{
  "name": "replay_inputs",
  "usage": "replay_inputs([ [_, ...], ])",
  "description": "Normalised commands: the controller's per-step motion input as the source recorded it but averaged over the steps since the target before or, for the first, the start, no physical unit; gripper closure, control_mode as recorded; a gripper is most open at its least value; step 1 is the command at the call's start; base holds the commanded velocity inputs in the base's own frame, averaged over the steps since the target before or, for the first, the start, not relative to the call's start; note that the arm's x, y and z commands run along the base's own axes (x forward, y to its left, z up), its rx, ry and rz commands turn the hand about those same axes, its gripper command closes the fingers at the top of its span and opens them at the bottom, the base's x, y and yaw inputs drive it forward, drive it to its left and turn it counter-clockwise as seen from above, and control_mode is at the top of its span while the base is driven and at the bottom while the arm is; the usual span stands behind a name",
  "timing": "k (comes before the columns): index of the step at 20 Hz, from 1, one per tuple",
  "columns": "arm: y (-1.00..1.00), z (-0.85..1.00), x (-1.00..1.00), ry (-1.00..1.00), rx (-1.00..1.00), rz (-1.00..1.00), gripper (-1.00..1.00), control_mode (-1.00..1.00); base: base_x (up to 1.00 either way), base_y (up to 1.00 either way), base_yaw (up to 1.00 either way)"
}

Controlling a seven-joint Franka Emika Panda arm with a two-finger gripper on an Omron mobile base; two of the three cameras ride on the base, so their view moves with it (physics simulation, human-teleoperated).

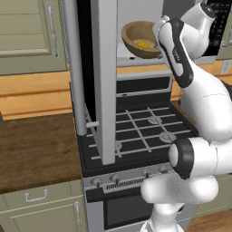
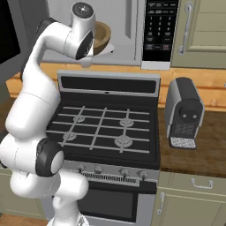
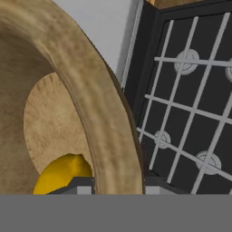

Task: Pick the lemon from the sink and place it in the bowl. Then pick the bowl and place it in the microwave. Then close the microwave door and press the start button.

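Silver microwave (image 1: 136, 27) is open, door (image 1: 97, 77) swung out over the stove (image 2: 106, 128). Wooden bowl (image 1: 140, 40) sits tilted at the cavity mouth, partly inside. Gripper (image 3: 118, 183) is clamped on the bowl's thick rim, one finger inside, one outside. Bowl looks rigid and light, not fragile; the smooth rim could slip if the pinch is shallow. The rim is the only sensible hold. Lemon (image 1: 143, 44) lies loose in the bowl, firm, small, free to roll, so the tilt could tip it out.
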Motion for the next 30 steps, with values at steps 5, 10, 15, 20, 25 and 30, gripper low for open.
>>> replay_inputs([
  [5,0.1,0.0,0.82,0.0,0.0,0.09,1.0,-1.0,0.0,0.0,0.0],
  [10,0.01,0.0,0.81,0.04,0.0,0.06,1.0,-1.0,0.0,0.0,0.0],
  [15,0.03,0.0,0.7,0.12,0.0,0.04,1.0,-1.0,0.0,0.0,0.0],
  [20,0.2,0.0,0.54,0.11,0.0,0.03,1.0,-1.0,0.0,0.0,0.0],
  [25,0.25,-0.04,-0.04,-0.01,0.0,0.02,-1.0,-1.0,0.0,0.0,0.0],
  [30,0.16,-0.05,-0.2,-0.12,0.0,0.0,-1.0,-1.0,0.0,0.0,0.0],
])
